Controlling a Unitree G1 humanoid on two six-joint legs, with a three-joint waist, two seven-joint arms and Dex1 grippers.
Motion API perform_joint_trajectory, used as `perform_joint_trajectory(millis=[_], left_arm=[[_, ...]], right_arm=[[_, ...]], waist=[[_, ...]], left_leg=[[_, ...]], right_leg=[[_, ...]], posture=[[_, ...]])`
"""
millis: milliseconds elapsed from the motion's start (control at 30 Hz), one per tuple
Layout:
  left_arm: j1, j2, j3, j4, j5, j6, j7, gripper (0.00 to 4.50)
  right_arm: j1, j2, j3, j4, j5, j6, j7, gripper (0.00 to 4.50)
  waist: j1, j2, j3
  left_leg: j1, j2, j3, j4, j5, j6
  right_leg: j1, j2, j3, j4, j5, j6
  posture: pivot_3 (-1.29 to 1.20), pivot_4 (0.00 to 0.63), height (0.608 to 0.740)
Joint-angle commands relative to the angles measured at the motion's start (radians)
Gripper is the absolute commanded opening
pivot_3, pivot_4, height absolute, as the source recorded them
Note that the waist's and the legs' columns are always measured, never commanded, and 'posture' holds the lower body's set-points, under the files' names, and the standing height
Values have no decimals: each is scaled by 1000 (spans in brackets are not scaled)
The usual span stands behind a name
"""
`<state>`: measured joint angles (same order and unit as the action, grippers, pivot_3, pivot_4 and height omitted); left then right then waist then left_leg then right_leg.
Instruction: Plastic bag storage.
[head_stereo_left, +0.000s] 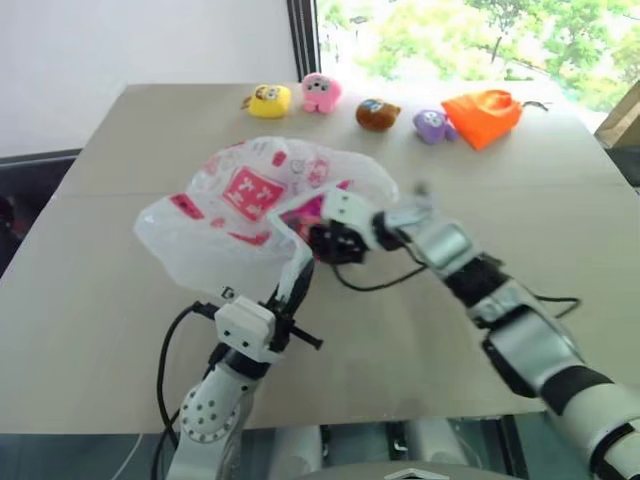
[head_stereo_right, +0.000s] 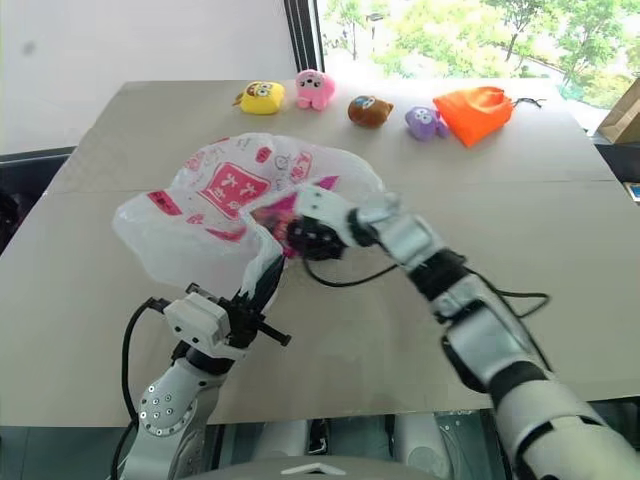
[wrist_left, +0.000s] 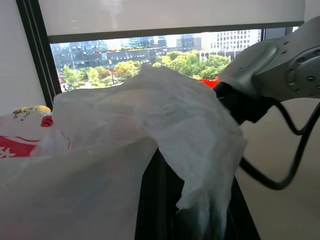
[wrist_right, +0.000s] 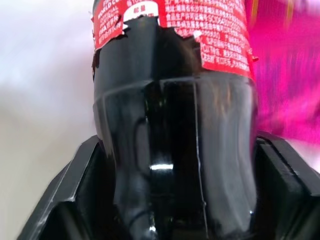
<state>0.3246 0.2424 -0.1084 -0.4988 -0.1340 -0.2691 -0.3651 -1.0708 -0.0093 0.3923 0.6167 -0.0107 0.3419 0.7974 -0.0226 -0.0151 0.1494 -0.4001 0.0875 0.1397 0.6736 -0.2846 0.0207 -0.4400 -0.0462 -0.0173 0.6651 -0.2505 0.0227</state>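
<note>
Currently loading step: left gripper (head_stereo_left: 296, 268) pinches plastic bag (head_stereo_left: 250, 205) rim, holding mouth up. Right gripper (wrist_right: 175, 150) clamps dark cola bottle (wrist_right: 175, 100) at bag mouth, magenta packet (wrist_right: 285, 75) just beyond. Next: push bottle inside, release.

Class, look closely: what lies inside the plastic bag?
Through the plastic bag a magenta packet shows by the right gripper, which holds a dark bottle. Anything deeper is hidden.

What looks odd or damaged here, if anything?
One thing: the dark bottle between the right gripper's jaws has a red label with a ragged, torn lower edge. The plastic bag, pinched by the left gripper, lies crumpled on the table, as thin bags do.
</note>
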Motion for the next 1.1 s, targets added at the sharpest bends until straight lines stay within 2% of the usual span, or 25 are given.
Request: perform_joint_trajectory(millis=[33,100,200,333,400,500,600,733,900,1100], left_arm=[[7,-3,-9,-19,10,-20,3,0],[12,-8,-9,-22,14,-21,10,0],[25,-16,-8,-18,17,-27,17,0],[33,-20,-10,-16,16,-30,22,0],[30,-21,-9,-12,13,-28,24,0],[27,-23,-10,-8,13,-26,26,0],[19,-24,-10,-3,10,-21,26,0],[7,-23,-11,2,8,-16,24,0],[8,-19,-4,1,18,-17,29,0],[33,-28,-3,-5,33,-30,46,0]], right_arm=[[-90,58,-120,34,39,-95,-122,4469],[-74,37,-137,39,27,-105,-135,4469],[49,-104,-107,-120,52,-36,54,4469],[159,-254,-130,-281,89,23,158,4469],[184,-320,-177,-313,116,69,164,4469],[184,-360,-242,-297,137,115,113,4469],[157,-333,-287,-200,115,108,-4,4469],[84,-213,-374,5,166,125,-129,4469],[-27,-133,-441,323,153,-39,-277,4469],[-78,-107,-429,542,96,-189,-326,4469]], waist=[[7,0,0],[13,-2,-2],[26,-6,-4],[26,-4,-3],[9,-2,-2],[3,-1,-2],[-3,-1,-2],[-15,-1,-2],[-12,0,-2],[-13,0,-2]], left_leg=[[0,0,0,0,0,0],[0,0,0,-1,0,0],[0,-3,-3,0,-1,0],[-1,-5,-5,4,-2,3],[0,-4,-6,4,-2,3],[3,-1,-7,4,-2,3],[4,1,-7,4,-2,2],[3,0,-6,4,-1,2],[2,0,-5,4,-1,1],[1,0,-5,3,-1,1]], right_leg=[[0,0,0,0,0,0],[1,-1,-1,-2,0,0],[5,-4,-5,-5,0,0],[8,-7,-7,-5,0,0],[8,-6,-8,-3,0,0],[8,-2,-8,-1,0,0],[8,1,-7,0,0,0],[8,0,-5,-1,0,0],[7,0,-5,-2,0,0],[7,-1,-6,-2,0,0]], posture=[[0,150,740],[0,150,740],[0,150,740],[0,150,740],[0,150,740],[0,150,740],[0,150,740],[0,150,740],[0,150,740],[0,150,740]])
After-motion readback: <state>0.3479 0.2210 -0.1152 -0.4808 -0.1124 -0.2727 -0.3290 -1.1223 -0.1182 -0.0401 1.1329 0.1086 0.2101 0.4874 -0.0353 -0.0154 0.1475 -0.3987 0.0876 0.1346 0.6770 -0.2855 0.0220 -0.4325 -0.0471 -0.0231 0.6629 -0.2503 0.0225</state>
